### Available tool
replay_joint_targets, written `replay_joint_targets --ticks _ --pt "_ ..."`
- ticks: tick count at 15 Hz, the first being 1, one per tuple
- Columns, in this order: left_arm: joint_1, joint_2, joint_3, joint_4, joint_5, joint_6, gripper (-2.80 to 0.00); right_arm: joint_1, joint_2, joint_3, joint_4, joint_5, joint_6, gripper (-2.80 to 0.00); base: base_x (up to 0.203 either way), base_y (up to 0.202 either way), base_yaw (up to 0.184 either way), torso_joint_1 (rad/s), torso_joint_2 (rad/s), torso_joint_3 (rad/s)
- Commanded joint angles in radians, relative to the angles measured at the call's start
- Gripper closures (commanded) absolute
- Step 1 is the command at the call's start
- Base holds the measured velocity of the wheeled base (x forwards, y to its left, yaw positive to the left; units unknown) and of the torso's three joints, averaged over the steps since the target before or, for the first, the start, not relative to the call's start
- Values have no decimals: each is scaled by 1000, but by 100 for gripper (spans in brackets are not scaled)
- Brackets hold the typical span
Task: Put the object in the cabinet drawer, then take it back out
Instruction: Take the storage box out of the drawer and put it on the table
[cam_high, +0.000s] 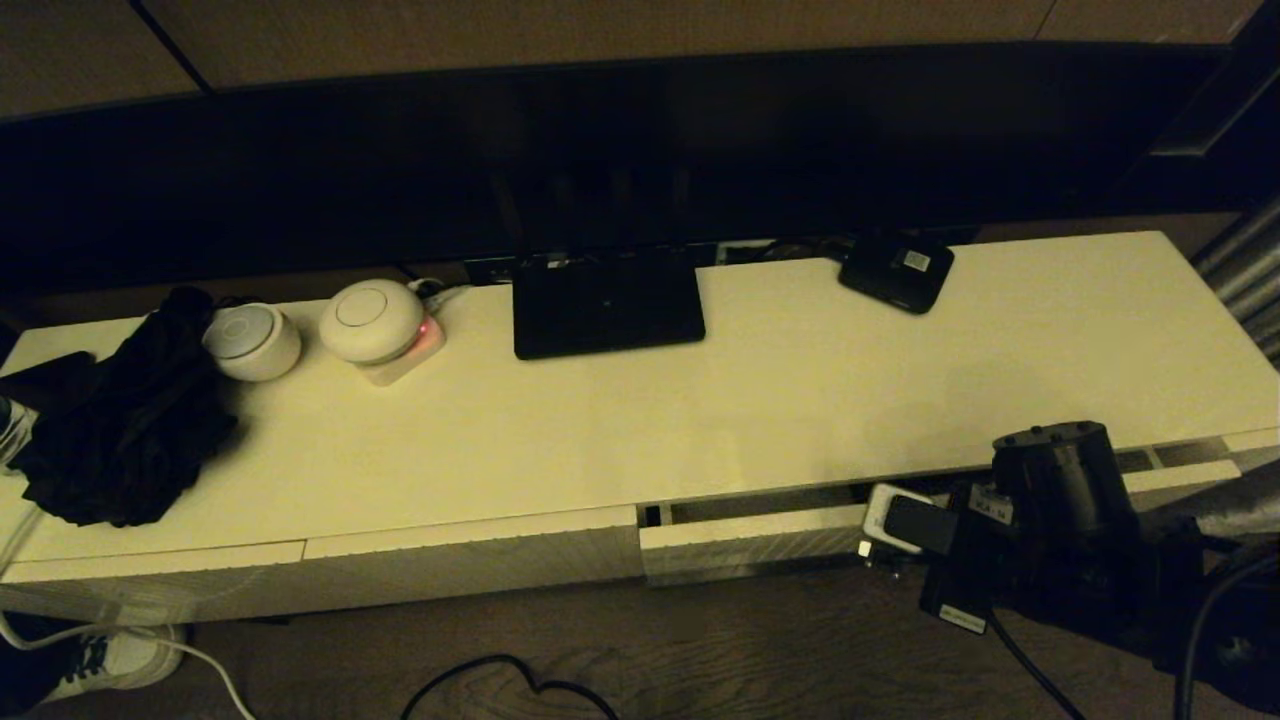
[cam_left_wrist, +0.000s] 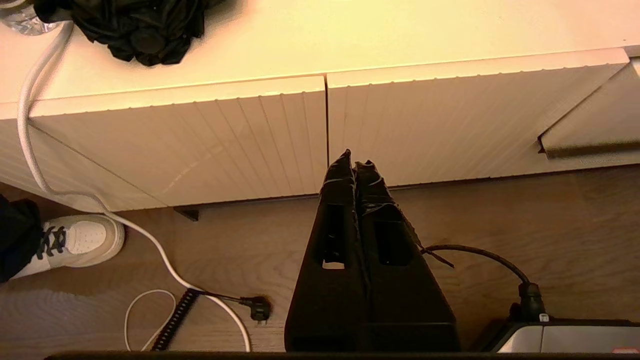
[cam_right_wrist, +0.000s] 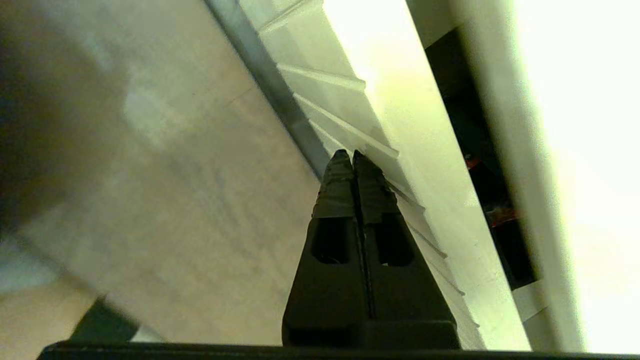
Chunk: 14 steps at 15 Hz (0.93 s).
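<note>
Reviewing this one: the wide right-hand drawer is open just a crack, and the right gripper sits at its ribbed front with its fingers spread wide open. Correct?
Not quite. The right gripper is shut, its fingers pressed together, as the right wrist view shows. The rest holds: it sits at the ribbed front of the cabinet drawer, which is open only a crack.

Box (cam_right_wrist: 480, 200) mostly hidden inside the drawer (cam_high: 750, 535); only dark slivers show through the gap. Right gripper's fingertips hidden behind the wrist in head view.
</note>
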<state>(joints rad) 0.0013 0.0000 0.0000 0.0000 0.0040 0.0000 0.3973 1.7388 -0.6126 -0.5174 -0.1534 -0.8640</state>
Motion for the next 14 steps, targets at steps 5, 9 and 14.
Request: replay_joint_targets --ticks 5,9,14 --pt "0 0 3 0 1 0 0 -9 45 -77 -33 -19 0 0 0 0 0 0 0 0" --pt "0 0 3 0 1 0 0 -8 -18 -56 -21 -39 -1 0 0 0 0 0 0 0" --pt "0 0 3 0 1 0 0 -5 -265 28 124 -42 23 0 0 0 0 0 0 0"
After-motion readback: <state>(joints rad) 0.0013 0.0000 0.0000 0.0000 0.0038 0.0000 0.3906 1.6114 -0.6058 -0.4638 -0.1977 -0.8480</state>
